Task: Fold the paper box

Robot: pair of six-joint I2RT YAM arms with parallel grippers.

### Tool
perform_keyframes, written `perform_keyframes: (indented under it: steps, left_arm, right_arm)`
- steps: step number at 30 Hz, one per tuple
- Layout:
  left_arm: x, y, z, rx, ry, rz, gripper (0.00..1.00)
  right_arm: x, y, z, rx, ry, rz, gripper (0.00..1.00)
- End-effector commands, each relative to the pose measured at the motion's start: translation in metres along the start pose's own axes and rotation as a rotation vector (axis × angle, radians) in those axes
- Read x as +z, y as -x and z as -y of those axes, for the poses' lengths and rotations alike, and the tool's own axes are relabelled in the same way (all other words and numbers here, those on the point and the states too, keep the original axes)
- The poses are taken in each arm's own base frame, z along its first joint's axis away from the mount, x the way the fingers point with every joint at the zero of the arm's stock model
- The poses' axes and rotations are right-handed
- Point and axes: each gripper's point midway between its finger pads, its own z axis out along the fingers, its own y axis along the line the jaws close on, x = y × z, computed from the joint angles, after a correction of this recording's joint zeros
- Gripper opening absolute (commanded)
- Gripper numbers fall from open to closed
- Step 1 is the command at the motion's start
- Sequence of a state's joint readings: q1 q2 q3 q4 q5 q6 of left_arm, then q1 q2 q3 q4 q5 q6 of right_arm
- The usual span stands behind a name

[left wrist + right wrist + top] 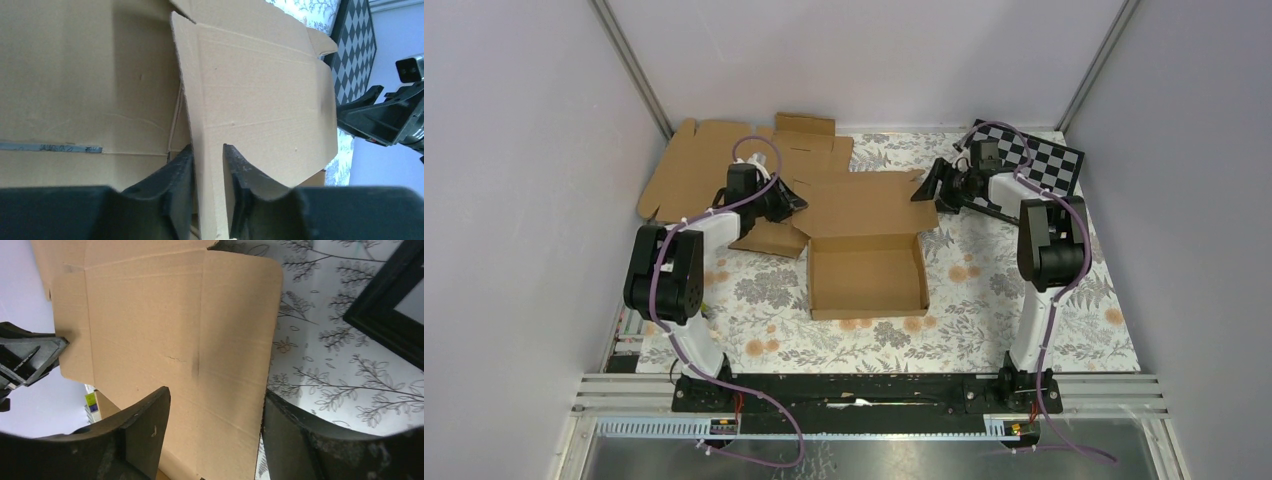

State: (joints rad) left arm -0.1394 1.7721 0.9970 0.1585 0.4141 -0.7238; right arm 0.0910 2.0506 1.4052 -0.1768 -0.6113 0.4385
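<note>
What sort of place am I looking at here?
Probably a robotics test booth: a left arm and a right arm bolted to a table, plain walls closing it in, and a checkerboard, likely for camera calibration.

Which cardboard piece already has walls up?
The paper box mid-table: its near half forms a walled tray. The other cardboard sheet lies unfolded at far left.

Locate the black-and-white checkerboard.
In the top view the checkerboard sits at the far right corner of the table, behind the right arm and right of the paper box.
</note>
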Motion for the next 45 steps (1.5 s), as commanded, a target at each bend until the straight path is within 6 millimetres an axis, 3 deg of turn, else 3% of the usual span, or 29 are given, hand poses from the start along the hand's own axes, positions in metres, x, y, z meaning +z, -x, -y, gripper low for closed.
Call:
perform_keyframes:
  steps: [1,5,8,11,17,25,28,36,40,45]
  left_arm:
    - [0.003,0.021,0.025,0.097,-0.029,0.061,0.2]
    - [0.003,0.021,0.039,0.165,-0.009,0.067,0.01]
    - [-0.003,0.022,0.054,0.224,0.012,0.102,0.0]
    - [-0.016,0.025,0.076,0.309,0.033,0.185,0.0]
    - [-0.041,0.02,0.126,0.483,0.039,0.337,0.0]
    - [-0.065,-0.003,0.181,0.65,-0.043,0.581,0.0]
    - [-0.077,-0.004,0.198,0.643,-0.103,0.698,0.0]
    - [-0.084,-0.018,0.224,0.748,-0.349,0.86,0.0]
    - [-0.093,-0.032,0.224,0.806,-0.43,0.877,0.0]
    - [-0.096,-0.041,0.218,0.86,-0.438,0.854,0.0]
  right_arm:
    - [-0.004,0.01,-0.033,-0.088,0.058,0.017,0.65]
    - [-0.009,0.008,-0.051,-0.136,0.043,0.039,0.4]
    - [-0.019,0.009,-0.063,-0.178,0.0,0.065,0.12]
    - [-0.032,0.009,-0.076,-0.225,-0.047,0.122,0.0]
    - [-0.059,0.013,-0.099,-0.36,-0.175,0.292,0.0]
    - [-0.114,0.022,-0.124,-0.419,-0.139,0.602,0.0]
    - [-0.131,0.025,-0.121,-0.426,-0.155,0.719,0.0]
    - [-0.14,0.023,-0.104,-0.433,-0.198,0.853,0.07]
    - [-0.137,0.009,-0.104,-0.467,-0.165,0.811,0.24]
    - [-0.137,-0.01,-0.112,-0.471,-0.124,0.7,0.61]
